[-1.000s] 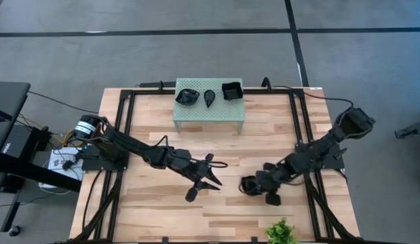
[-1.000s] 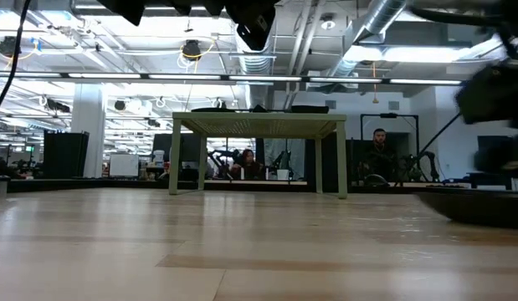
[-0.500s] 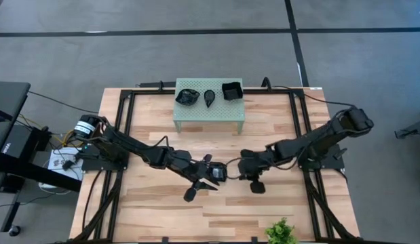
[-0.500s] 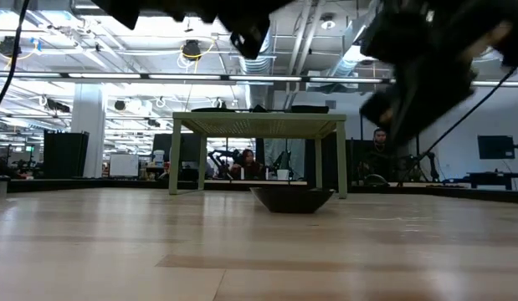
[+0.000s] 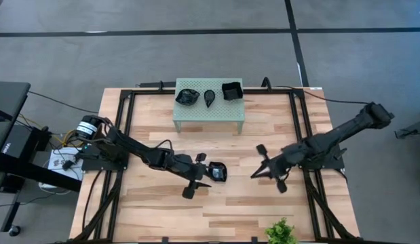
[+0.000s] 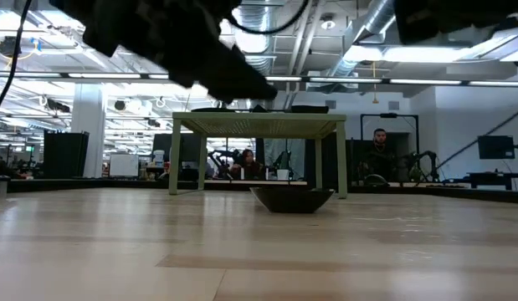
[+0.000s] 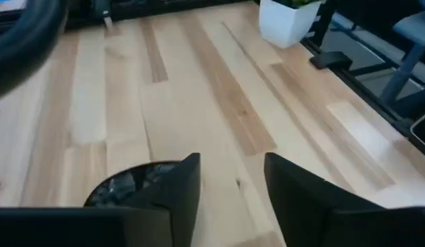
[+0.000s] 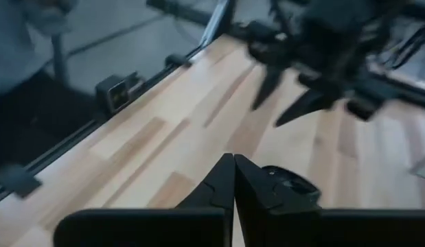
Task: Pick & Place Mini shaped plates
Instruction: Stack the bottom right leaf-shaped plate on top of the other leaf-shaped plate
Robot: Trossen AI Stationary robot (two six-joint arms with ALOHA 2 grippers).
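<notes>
Black and glossy, one small plate (image 5: pixel 218 172) sits on the wooden worktop (image 5: pixel 155 210) just beside our left claw (image 5: pixel 198 175), whose fingers are spread and released. Three more plates (image 5: pixel 210 93) rest on the green stand (image 5: pixel 210 112); a plant (image 5: pixel 281 232) is near the edge. Half a second ago our right claw (image 5: pixel 254 175) was at that plate; now clenched empty, it has drawn back.

Left end effector (image 5: pixel 201 175) fingers spread apart, mid-table — right end effector (image 5: pixel 257 173) closed, arm outstretched

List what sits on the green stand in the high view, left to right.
Pale green stand: rounded wavy-edged black dish → teardrop-shaped black dish → square black dish.
</notes>
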